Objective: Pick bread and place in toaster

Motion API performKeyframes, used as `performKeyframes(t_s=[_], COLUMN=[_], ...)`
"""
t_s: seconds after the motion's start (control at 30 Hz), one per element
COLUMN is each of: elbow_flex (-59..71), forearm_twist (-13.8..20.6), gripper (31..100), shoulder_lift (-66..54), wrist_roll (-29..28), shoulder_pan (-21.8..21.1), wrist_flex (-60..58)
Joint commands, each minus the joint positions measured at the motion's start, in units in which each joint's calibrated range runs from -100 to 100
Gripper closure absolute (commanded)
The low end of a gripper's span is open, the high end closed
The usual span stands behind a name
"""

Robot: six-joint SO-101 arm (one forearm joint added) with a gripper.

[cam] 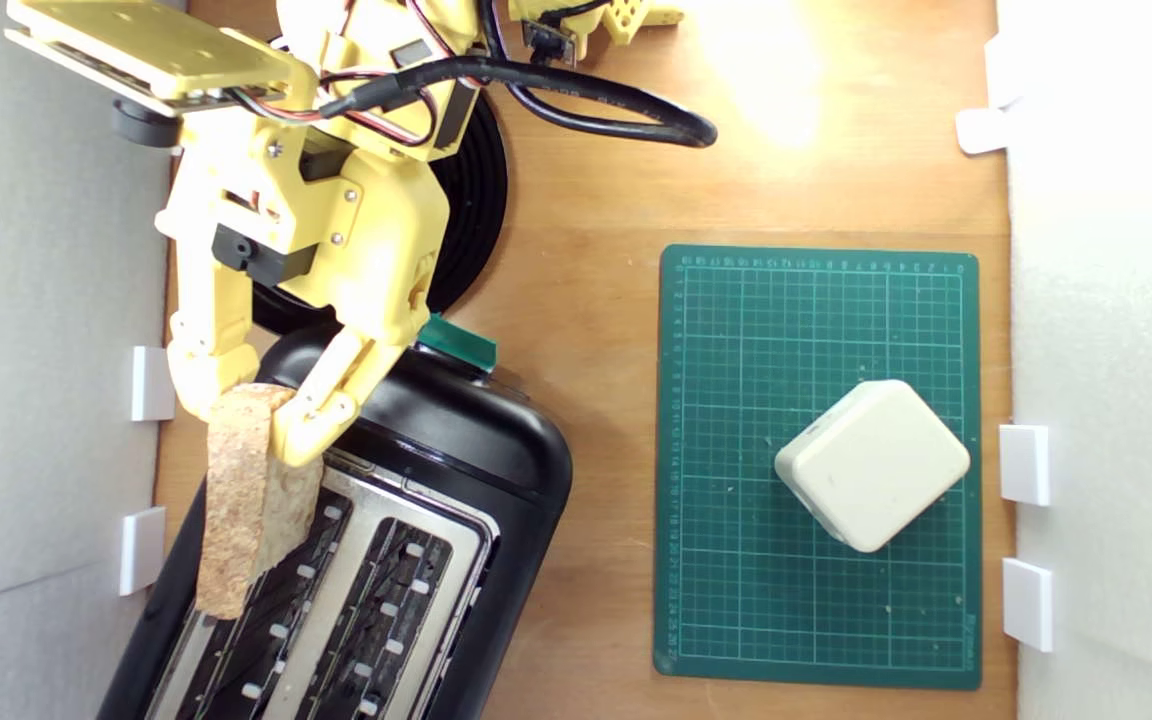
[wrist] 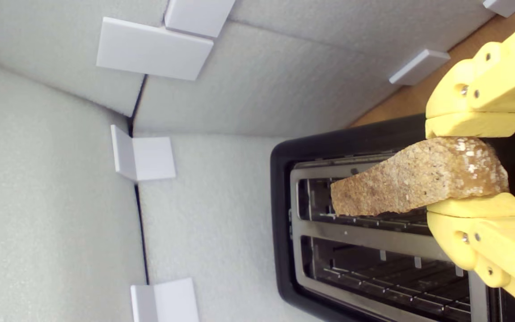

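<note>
You are looking at a wooden tabletop (cam: 586, 280) boxed in by pale grey foam walls (cam: 1116, 300) along the exterior view's left and right. Small white brackets (cam: 1024, 464) sit where the walls meet the wood. A bright glare (cam: 766, 70) falls on the tabletop's far edge. In the wrist view, similar white brackets (wrist: 152, 48) bridge the foam panel seams.

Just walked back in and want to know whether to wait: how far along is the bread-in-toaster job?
Done: the bread is picked up, pinched in the yellow hand. In hand: it hangs over the toaster, above the slot nearer the foam wall. Left: lower it into that slot and let go; both slots look empty.
</note>
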Motion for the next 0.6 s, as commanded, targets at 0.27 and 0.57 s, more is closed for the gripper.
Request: performKeyframes(t_s=[0.27, 0.57], elbow_flex=[-3.1, -3.0], forearm_twist=[-0.5, -0.2], gripper=[71.6, 71.6], shoulder_lift=[0.1, 0.3], wrist_roll=[-0.2, -0.2], shoulder_pan=[-2.1, -1.9], wrist_flex=[-1.7, -1.7])
